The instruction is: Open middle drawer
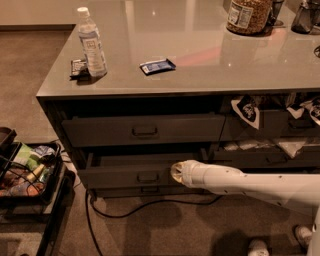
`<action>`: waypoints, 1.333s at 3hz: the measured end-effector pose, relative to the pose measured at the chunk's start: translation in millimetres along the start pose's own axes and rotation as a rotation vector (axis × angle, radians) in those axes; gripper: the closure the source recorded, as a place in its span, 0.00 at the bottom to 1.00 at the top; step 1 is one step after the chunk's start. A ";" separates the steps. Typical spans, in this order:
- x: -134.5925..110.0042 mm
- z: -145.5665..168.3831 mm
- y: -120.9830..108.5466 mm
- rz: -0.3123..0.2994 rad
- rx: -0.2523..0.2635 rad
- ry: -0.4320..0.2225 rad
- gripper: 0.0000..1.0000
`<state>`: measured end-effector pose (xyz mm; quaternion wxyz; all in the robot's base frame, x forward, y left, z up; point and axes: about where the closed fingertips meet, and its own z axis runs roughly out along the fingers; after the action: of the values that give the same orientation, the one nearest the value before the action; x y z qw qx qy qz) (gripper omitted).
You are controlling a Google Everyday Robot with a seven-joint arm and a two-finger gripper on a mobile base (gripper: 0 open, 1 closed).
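Note:
The middle drawer (120, 176) is a dark-grey flat front with a small loop handle (148, 176) at its centre. It stands slightly out of the cabinet, with a dark gap showing above its top edge. My white arm reaches in from the lower right. My gripper (175, 171) is at the arm's tip, right up against the drawer front just right of the handle. Above it is the taller top drawer (145, 130) and below it the slim bottom drawer (150, 190).
On the glossy countertop (200, 60) stand a water bottle (91, 42), a blue packet (157, 66), a dark packet (78, 67) and a jar (248, 15). A black cart of snacks (27, 175) stands at the left. A cable (130, 207) lies on the carpet. Right-hand shelves hold bags.

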<state>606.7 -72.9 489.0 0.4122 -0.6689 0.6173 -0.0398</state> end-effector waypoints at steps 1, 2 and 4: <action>19.7 12.6 -17.8 -0.006 0.071 -0.004 1.00; 37.1 16.8 -31.2 -0.010 0.124 -0.018 1.00; 56.7 24.3 -53.8 -0.010 0.182 -0.038 1.00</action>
<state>676.3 -114.9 479.5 0.4827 -0.6325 0.5997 -0.0850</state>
